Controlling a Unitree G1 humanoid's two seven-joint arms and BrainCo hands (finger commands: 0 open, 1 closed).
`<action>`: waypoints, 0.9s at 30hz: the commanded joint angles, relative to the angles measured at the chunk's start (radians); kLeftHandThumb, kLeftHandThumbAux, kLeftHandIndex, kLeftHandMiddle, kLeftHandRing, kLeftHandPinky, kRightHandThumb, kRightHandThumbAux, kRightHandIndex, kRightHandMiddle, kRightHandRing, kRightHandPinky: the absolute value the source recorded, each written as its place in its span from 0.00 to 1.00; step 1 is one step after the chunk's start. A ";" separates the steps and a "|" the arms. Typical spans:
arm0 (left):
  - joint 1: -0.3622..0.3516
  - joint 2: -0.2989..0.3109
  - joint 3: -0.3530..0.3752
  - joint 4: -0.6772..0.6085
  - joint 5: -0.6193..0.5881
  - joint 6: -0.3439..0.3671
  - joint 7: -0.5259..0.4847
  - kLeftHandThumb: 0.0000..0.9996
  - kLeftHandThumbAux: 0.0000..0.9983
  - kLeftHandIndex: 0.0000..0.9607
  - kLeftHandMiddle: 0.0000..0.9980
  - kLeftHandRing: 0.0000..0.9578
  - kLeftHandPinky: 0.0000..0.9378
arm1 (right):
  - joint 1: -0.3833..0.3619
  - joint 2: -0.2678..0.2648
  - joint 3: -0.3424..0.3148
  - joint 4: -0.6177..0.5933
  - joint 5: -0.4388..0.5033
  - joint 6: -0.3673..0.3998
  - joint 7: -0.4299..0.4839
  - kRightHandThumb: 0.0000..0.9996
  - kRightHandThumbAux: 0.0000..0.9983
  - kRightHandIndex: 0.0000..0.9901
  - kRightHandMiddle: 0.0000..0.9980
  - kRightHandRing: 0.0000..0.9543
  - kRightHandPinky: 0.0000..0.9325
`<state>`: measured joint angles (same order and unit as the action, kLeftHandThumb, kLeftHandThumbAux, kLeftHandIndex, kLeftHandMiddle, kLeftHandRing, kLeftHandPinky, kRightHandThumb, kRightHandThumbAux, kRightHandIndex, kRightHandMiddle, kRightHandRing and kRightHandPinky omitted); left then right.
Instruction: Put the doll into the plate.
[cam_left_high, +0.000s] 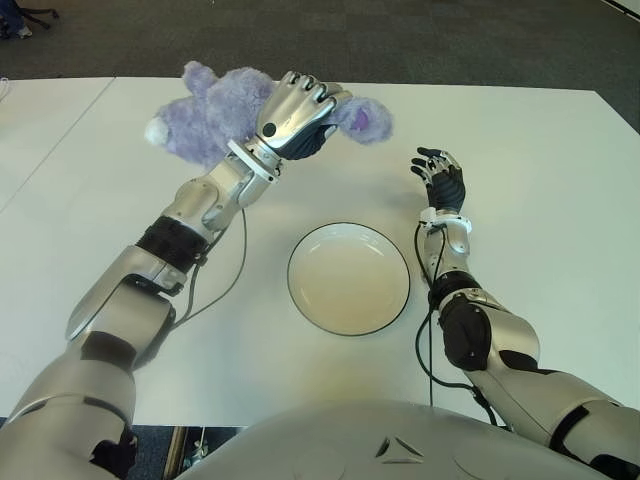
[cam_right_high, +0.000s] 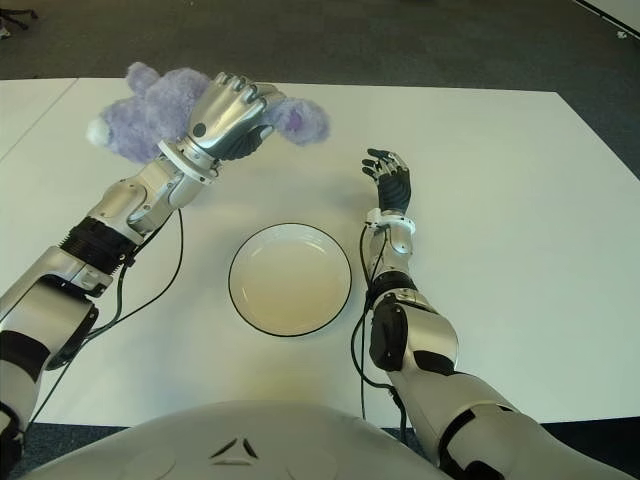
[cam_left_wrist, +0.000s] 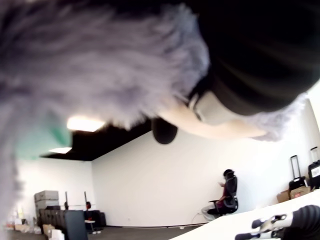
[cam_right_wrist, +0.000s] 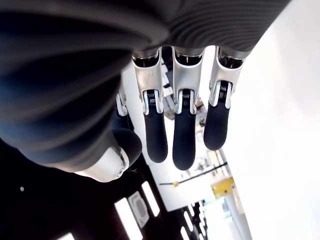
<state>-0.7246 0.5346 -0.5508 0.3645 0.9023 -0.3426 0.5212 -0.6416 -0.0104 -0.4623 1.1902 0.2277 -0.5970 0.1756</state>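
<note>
Fingers of the left hand (cam_left_high: 297, 118) curl over a purple plush doll (cam_left_high: 215, 122), holding it above the far side of the white bench (cam_left_high: 540, 200); the left wrist view is partly covered by its fur. Nearer the robot, an empty white plate (cam_left_high: 348, 278) with a dark rim sits on the bench, well apart from the doll. Right of the plate, the right hand (cam_left_high: 440, 180) shows with its fingers (cam_right_wrist: 183, 130) extended and relaxed, holding nothing

Doll's (cam_left_high: 215, 120) middle hidden under left hand (cam_left_high: 295, 118)
</note>
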 joint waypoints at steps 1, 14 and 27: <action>-0.017 0.047 0.021 -0.124 0.081 0.012 -0.092 0.75 0.69 0.46 0.83 0.88 0.92 | 0.252 0.048 -0.023 0.147 0.011 0.111 -0.034 0.73 0.73 0.42 0.36 0.44 0.39; -0.018 0.018 0.049 -0.224 0.060 -0.012 -0.180 0.75 0.69 0.46 0.82 0.87 0.91 | 0.244 0.049 -0.031 0.149 0.021 0.124 -0.033 0.95 0.68 0.44 0.35 0.49 0.39; -0.097 0.000 0.034 -0.247 0.097 -0.054 -0.205 0.74 0.69 0.46 0.82 0.88 0.93 | 0.244 0.045 -0.028 0.151 0.015 0.130 -0.036 0.95 0.68 0.44 0.36 0.49 0.42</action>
<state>-0.7478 0.5388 -0.5182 0.1539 0.9456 -0.3647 0.3629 -0.6416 -0.0106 -0.4619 1.1902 0.2275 -0.5957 0.1727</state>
